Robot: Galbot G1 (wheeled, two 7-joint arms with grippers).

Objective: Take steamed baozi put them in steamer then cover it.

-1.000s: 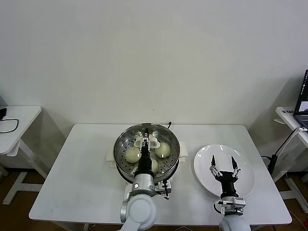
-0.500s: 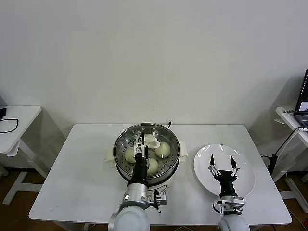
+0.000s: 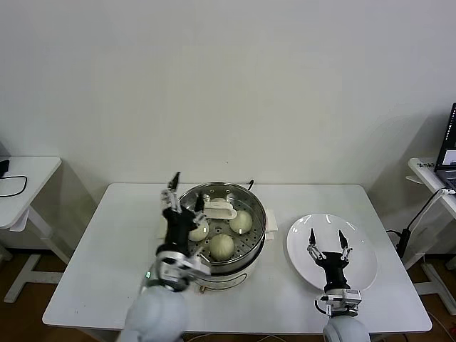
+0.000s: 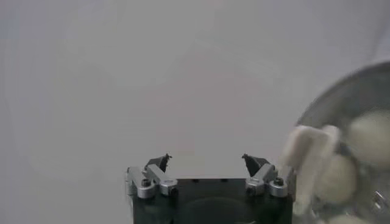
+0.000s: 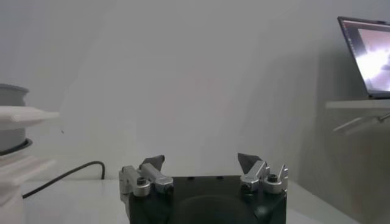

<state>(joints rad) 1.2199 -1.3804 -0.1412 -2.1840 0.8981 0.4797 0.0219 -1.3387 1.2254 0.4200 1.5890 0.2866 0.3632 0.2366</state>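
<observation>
The steamer (image 3: pixel 251 235) stands at the table's middle. The cover's white handle (image 3: pixel 219 210) lies over its centre, and the glass is hard to make out. Three baozi (image 3: pixel 222 246) show inside. My left gripper (image 3: pixel 187 191) is open and empty, raised over the steamer's left rim, apart from the handle. In the left wrist view my left gripper (image 4: pixel 207 159) is open, with the steamer (image 4: pixel 341 100), the handle (image 4: pixel 308 158) and a baozi (image 4: pixel 372 131) off to one side. My right gripper (image 3: pixel 326 239) is open and empty above the white plate (image 3: pixel 360 274); it also shows in the right wrist view (image 5: pixel 210 161).
The white table (image 3: pixel 107 271) has bare surface left of the steamer. A cable (image 5: pixel 67 173) runs behind the steamer (image 5: pixel 12 122). A laptop (image 5: pixel 365 55) sits on a side desk at far right, and another side table (image 3: pixel 21 178) at far left.
My left gripper has let go of the cover's handle, opened, and moved left and up off the steamer's centre. The right gripper has barely moved.
</observation>
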